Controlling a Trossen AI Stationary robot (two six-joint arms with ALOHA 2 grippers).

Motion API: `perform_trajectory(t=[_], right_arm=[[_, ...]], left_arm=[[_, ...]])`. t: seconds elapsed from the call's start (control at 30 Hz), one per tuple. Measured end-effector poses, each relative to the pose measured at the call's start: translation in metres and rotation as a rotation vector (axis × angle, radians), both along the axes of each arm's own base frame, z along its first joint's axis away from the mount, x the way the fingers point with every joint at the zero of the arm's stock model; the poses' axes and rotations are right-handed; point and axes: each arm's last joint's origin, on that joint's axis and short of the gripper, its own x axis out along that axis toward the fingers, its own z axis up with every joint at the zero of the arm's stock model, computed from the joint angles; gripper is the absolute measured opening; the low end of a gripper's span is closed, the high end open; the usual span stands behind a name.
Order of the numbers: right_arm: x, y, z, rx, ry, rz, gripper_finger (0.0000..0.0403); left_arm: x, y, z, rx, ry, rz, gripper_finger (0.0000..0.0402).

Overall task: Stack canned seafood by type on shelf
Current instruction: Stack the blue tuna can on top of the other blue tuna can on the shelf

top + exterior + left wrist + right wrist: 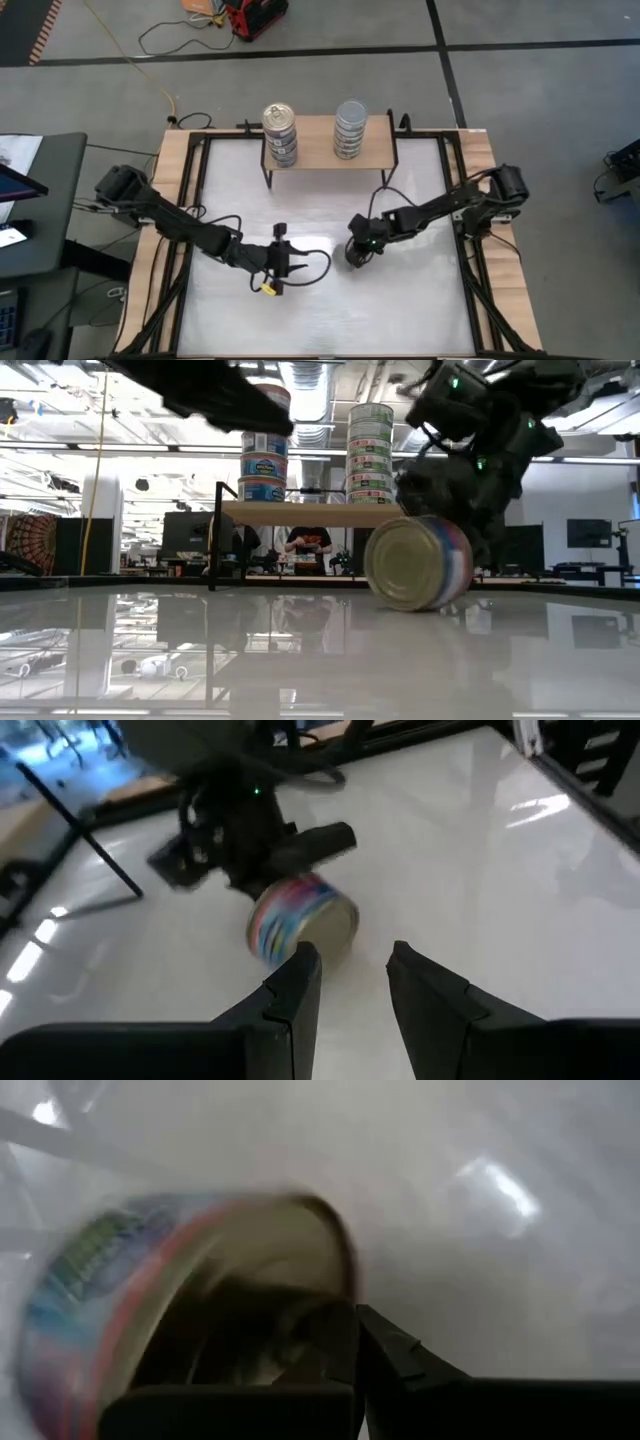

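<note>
A loose can [415, 563] with a colourful label lies tipped on its side on the white tabletop, one gold end turned toward the near edge. My right gripper [357, 1355] is shut and sits right at this can [150, 1310], on its far right side. My left gripper [352, 982] hovers open near the can [300, 918] on its left, nothing between its fingers. On the wooden shelf [320, 150] at the far edge stand a gold-topped stack [280, 130] and a silver-topped stack [350, 128] of cans. My right gripper has its shut fingertips [340, 1335] against the can's flat end [285, 1270], near its rim, as far as the blurred wrist view shows. The fingers slant down from the table's right side. The can rests on its curved wall on the tabletop, slightly tilted.
The shelf stands on thin black legs [215, 535] at the table's far middle. Black frame rails [195, 200] run along the table's left and right sides. A person sits in the room behind the shelf [308, 543].
</note>
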Motion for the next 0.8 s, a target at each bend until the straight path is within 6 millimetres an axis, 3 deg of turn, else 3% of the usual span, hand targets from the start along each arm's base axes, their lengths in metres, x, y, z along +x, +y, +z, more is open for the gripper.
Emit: perform_trajectory(t=[0.17,0.47,0.8], right_arm=[[0.0,-0.002,-0.001,-0.003,0.003,-0.01,0.0027],[0.001,-0.003,0.003,-0.053,-0.03,0.014,0.0055],[-0.015,0.001,0.042,-0.193,-0.104,0.13,0.0146]], left_arm=[[0.016,0.004,0.004,0.087,0.006,-0.003,0.0112],[0.025,0.023,0.0,0.043,0.06,0.0,0.0118],[0.037,0.043,-0.01,-0.013,0.094,-0.072,0.0217]])
